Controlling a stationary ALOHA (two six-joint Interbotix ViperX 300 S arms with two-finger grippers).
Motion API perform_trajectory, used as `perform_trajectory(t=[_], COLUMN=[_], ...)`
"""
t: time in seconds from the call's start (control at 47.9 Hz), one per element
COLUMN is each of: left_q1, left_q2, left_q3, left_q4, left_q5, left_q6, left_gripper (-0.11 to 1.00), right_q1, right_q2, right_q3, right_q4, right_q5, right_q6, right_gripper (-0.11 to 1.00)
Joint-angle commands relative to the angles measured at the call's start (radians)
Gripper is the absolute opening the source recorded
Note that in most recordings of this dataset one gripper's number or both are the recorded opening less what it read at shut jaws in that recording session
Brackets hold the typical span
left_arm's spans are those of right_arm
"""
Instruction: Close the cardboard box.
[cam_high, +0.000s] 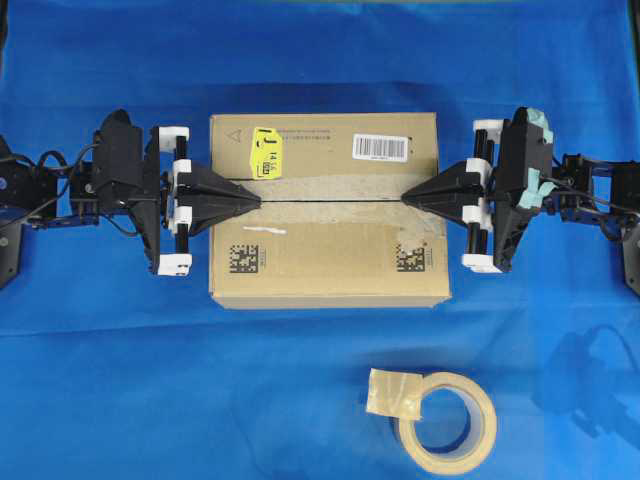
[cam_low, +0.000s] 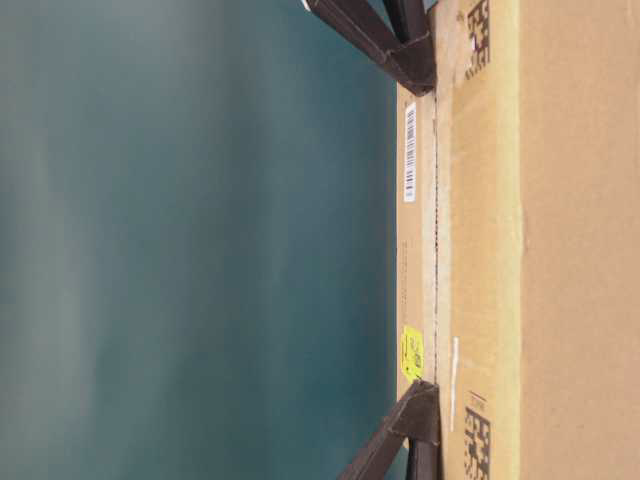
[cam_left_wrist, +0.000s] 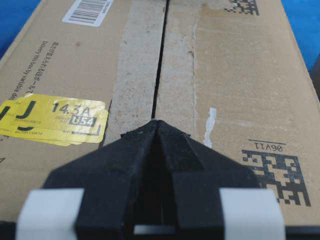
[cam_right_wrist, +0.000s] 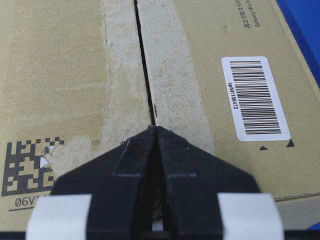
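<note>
Lying shut, brown cardboard box (cam_high: 330, 262)

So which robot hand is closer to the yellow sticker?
The left one. The left gripper has its tip on the box's middle seam just below the yellow sticker. The right gripper sits at the seam's other end, nearer the barcode label.

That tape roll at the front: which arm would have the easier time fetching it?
Probably the right. The tape roll lies on the blue cloth in front of the cardboard box, right of its middle, nearer the right gripper than the left gripper. Both have their jaws resting over the flap seam.
</note>
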Motion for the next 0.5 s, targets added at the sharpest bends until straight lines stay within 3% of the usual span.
perform_trajectory(t=[0.0, 0.48], left_q1=[0.003, 0.003], left_q2=[-0.005, -0.003], left_q3=[-0.005, -0.011], left_q4=[-0.002, -0.002], left_q5=[-0.005, -0.005], left_q6=[0.000, 0.002], left_gripper=[0.00, 0.00], right_q1=[-0.003, -0.003], right_q2=[-0.006, -0.008], right_q3=[-0.008, -0.008], right_q4=[0.000, 0.000], right_q5=[-0.008, -0.006], right_q6=[0.000, 0.000], right_gripper=[0.00, 0.00])
